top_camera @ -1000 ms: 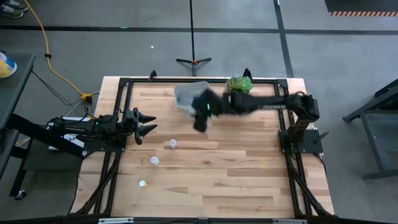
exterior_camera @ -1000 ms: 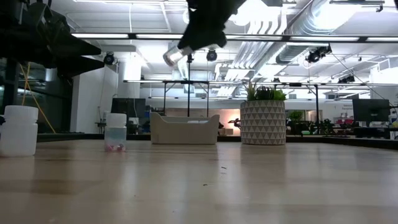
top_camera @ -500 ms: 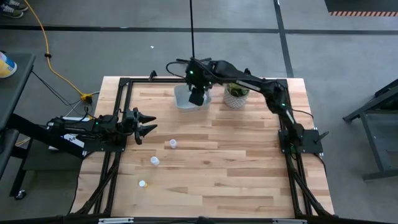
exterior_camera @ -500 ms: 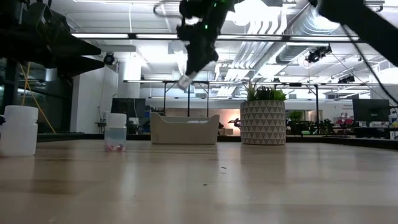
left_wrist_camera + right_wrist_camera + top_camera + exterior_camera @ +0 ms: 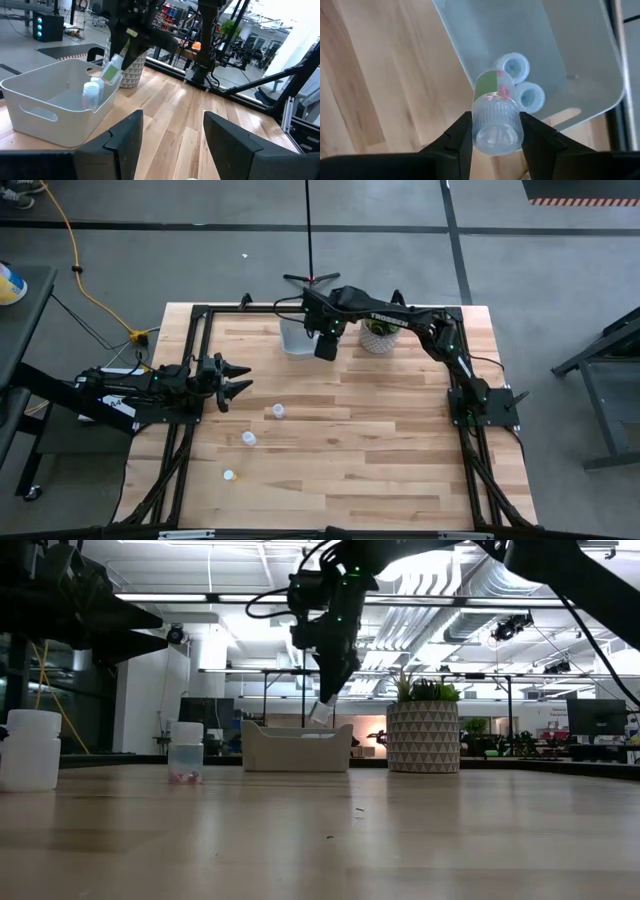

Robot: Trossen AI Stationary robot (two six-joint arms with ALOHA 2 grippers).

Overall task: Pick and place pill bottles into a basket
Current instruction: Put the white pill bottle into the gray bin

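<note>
My right gripper point(image 5: 325, 345) is shut on a white pill bottle point(image 5: 495, 112) just above the near right part of the pale basket point(image 5: 293, 337). The bottle also shows in the low view point(image 5: 320, 713) and the left wrist view point(image 5: 112, 70). Two bottles point(image 5: 514, 65) point(image 5: 530, 96) stand upright on the basket's floor. Three more bottles stand on the table point(image 5: 278, 411) point(image 5: 248, 439) point(image 5: 229, 476). My left gripper point(image 5: 240, 378) is open and empty at the table's left edge. My right gripper pinches the bottle's ribbed cap end point(image 5: 492, 131) between its two fingers point(image 5: 462, 132). The fingers come from above, slanting down toward the basket. The bottle hangs tilted below them, its base lowest, clear of the basket and the table.
A green plant in a white patterned pot point(image 5: 380, 330) stands just right of the basket near the far edge. A dark frame point(image 5: 200, 315) runs around the tabletop. Bare wood point(image 5: 400, 440) fills the table's middle and right.
My right gripper has carried the bottle from the table's middle toward the far edge until it was over the basket, then gone down toward the basket. The bottle stays tilted in the hold.
</note>
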